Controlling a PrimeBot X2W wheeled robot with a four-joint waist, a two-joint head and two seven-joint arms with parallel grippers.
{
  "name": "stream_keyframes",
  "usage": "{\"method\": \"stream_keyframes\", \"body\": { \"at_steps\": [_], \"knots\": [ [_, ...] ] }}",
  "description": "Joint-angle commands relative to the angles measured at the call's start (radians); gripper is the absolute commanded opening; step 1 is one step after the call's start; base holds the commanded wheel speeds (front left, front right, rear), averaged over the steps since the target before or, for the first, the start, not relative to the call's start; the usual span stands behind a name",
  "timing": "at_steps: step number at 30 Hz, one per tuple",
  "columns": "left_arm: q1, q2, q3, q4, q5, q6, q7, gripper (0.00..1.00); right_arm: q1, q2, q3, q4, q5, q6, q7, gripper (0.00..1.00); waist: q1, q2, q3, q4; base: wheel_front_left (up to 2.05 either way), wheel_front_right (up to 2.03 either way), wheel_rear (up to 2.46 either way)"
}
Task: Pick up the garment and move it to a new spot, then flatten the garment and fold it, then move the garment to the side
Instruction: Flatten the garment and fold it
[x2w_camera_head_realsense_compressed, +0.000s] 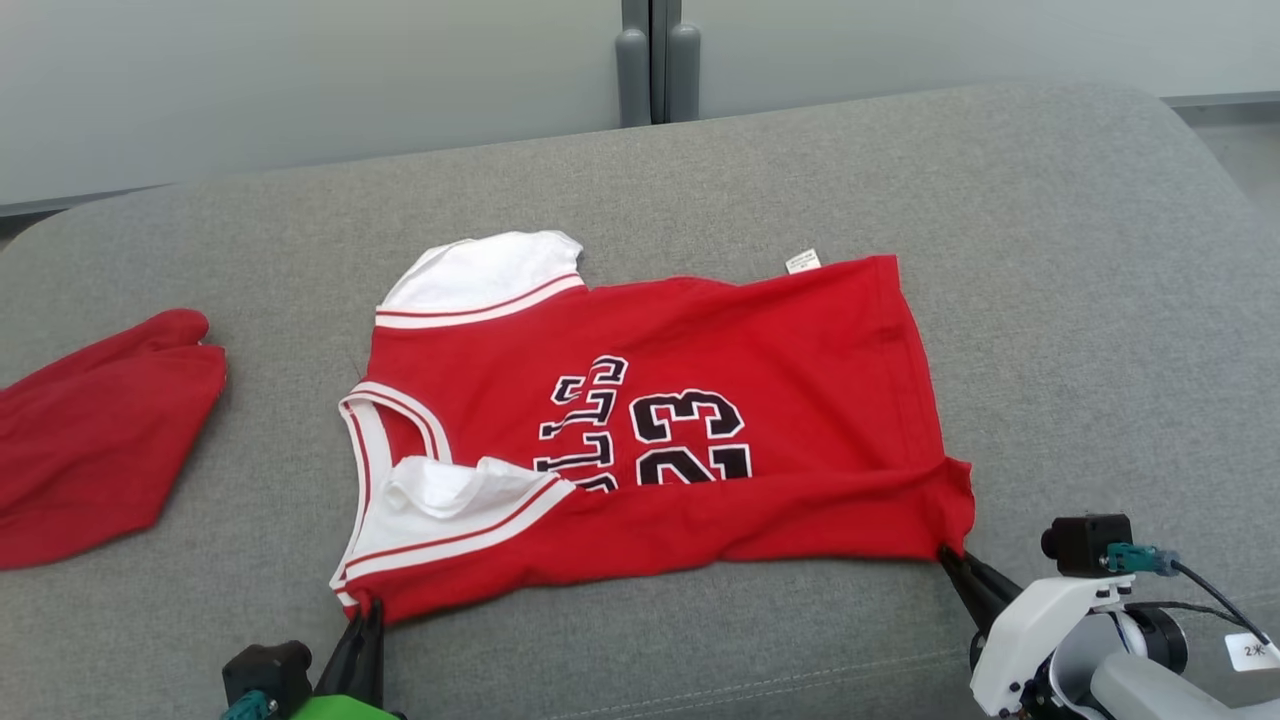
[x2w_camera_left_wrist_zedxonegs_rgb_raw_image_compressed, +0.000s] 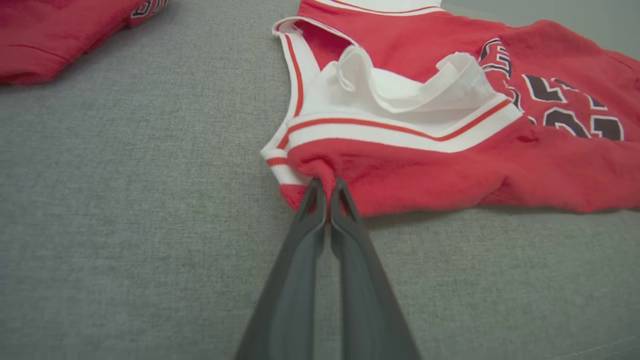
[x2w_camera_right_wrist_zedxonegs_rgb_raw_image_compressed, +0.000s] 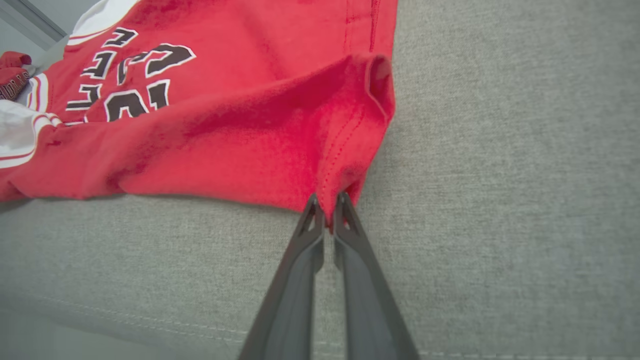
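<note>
Red on grey, pinching the basketball jersey (x2w_camera_head_realsense_compressed: 650, 400) spread across the upholstered cushion (x2w_camera_head_realsense_compressed: 1050, 300), with left claw (x2w_camera_left_wrist_zedxonegs_rgb_raw_image_compressed: 327, 186) closed tight on its near shoulder corner and right claw (x2w_camera_right_wrist_zedxonegs_rgb_raw_image_compressed: 327, 200) closed tight on its near hem corner.

My head camera looks forward and down from above the near edge of the jersey (x2w_camera_head_realsense_compressed: 650, 420), set far enough back to take in the whole of it and the grey cushion (x2w_camera_head_realsense_compressed: 1050, 250) around it. The left wrist camera sits low and close at the jersey's collar-end near corner, facing along the left gripper (x2w_camera_left_wrist_zedxonegs_rgb_raw_image_compressed: 328, 184). The right wrist camera sits just as close at the hem-end near corner, facing along the right gripper (x2w_camera_right_wrist_zedxonegs_rgb_raw_image_compressed: 327, 197). Both wrist views share the jersey's black lettering (x2w_camera_right_wrist_zedxonegs_rgb_raw_image_compressed: 127, 75).
</note>
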Motion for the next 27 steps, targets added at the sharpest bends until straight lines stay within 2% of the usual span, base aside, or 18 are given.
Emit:
{"method": "stream_keyframes", "body": {
  "at_steps": [1, 18, 27],
  "knots": [
    [0.024, -0.004, -0.001, -0.005, -0.012, 0.005, 0.0, 0.0, 0.026, -0.009, 0.001, -0.006, 0.013, -0.001, 0.015, 0.0, 0.0, -0.0001, -0.012, 0.003, 0.0, 0.0, 0.0],
    [0.132, -0.023, -0.019, -0.062, -0.058, 0.02, 0.022, 0.0, 0.103, -0.04, -0.027, -0.051, 0.033, -0.001, 0.083, 0.0, 0.0, -0.0001, -0.035, 0.002, 0.0, 0.0, 0.0],
    [0.151, -0.003, -0.016, -0.095, -0.07, 0.034, 0.036, 0.0, 0.118, -0.04, -0.049, -0.046, 0.016, -0.001, 0.099, 0.0, 0.0, -0.0001, -0.031, 0.009, 0.0, 0.0, 0.0]
  ]
}}
